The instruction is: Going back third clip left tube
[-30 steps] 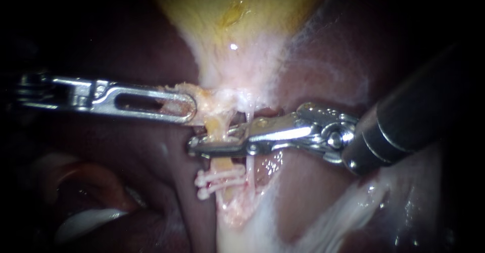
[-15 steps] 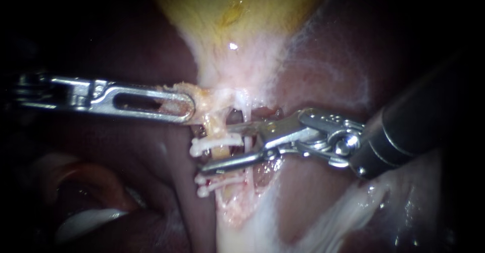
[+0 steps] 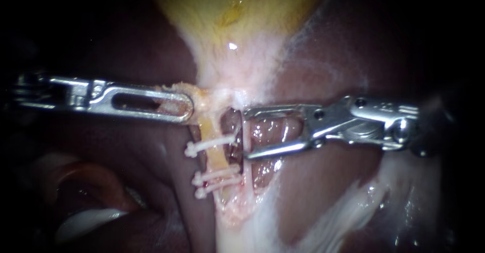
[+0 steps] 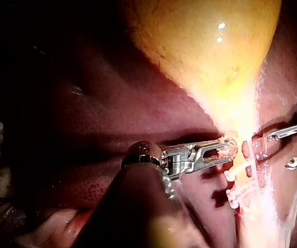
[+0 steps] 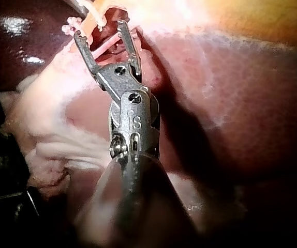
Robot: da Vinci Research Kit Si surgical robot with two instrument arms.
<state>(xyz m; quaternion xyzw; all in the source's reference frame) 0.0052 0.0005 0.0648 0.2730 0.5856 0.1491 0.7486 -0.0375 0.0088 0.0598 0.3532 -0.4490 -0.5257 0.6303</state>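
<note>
**Dark red liver (image 3: 323, 192) behind, three clips across the left tube (image 3: 216, 157)**

Liver fills the background on every side of the left tube. Above the tube sits the yellow gallbladder (image 3: 237, 10), and its pale neck narrows down into the tube. The tube is yellowish, and its long axis runs straight away from the gallbladder, nearly upright in the endoscope view.

My right instrument (image 3: 246, 134) comes in from the tube's right. Its two jaws stand wide apart and hold nothing, and their tips end just beside the tube.

My left instrument (image 3: 190, 107) lies at the tube's left, almost level. Its jaws are closed on the pale tissue (image 3: 204, 99) where the tube meets the gallbladder's neck.

Three white clips sit on the tube, each with its long axis across it. The upper clip (image 3: 211, 144) stands alone and is a little tilted. Its knobbed end sticks out at the tube's left, lower than its other end. The two lower clips (image 3: 218, 178) lie close together, farther from the gallbladder.
</note>
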